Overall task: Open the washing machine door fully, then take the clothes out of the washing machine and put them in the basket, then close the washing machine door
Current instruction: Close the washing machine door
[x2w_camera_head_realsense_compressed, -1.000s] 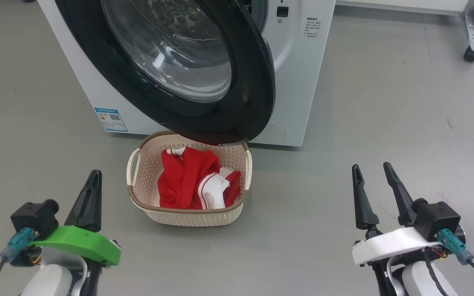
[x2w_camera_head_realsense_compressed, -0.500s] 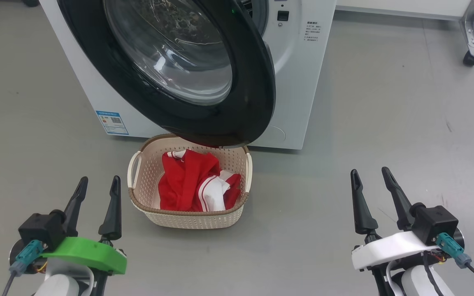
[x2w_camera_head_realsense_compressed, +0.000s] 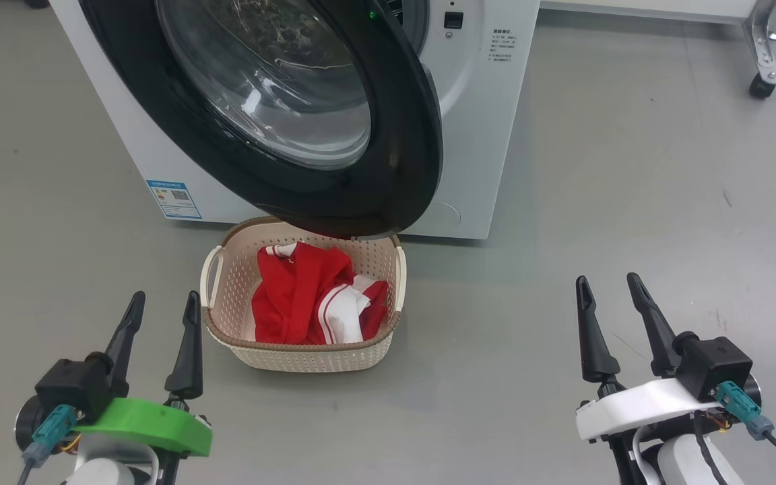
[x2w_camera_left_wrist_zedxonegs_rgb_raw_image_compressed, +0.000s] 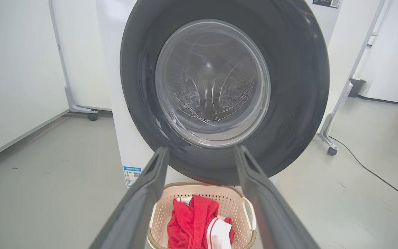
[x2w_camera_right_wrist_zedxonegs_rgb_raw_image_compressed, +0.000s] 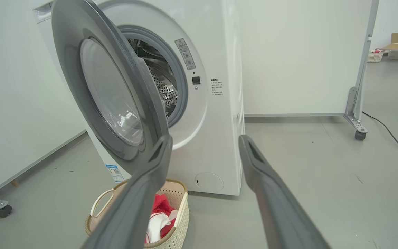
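The washing machine (x2w_camera_head_realsense_compressed: 496,135) stands on the grey floor (x2w_camera_head_realsense_compressed: 597,202) directly ahead of the robot. The washing machine door (x2w_camera_head_realsense_compressed: 405,168) is swung partway out from the cabinet. In the head view its free edge, at the right, stands clear of the front panel, and the glass porthole (x2w_camera_head_realsense_compressed: 273,87) faces the robot. In the right wrist view, the perforated steel drum (x2w_camera_right_wrist_zedxonegs_rgb_raw_image_compressed: 161,86) and the grey gasket (x2w_camera_right_wrist_zedxonegs_rgb_raw_image_compressed: 182,97) show behind the open door. A blue label sticker (x2w_camera_head_realsense_compressed: 174,199) sits low on the cabinet front, left of the door. The basket (x2w_camera_head_realsense_compressed: 307,353) rests on the floor in front of the machine, and in the head view the lower edge of the door overlaps its far rim. The clothes (x2w_camera_head_realsense_compressed: 300,296), red fabric with white stripes and panels, lie heaped inside the basket. The left gripper (x2w_camera_head_realsense_compressed: 166,296) is at the lower left, near the basket's left handle but not touching it. Its fingers are spread wide and it holds nothing. The right gripper (x2w_camera_head_realsense_compressed: 607,278) is at the lower right, well apart from the basket. Its fingers are likewise spread wide and empty. Both grippers point towards the machine.
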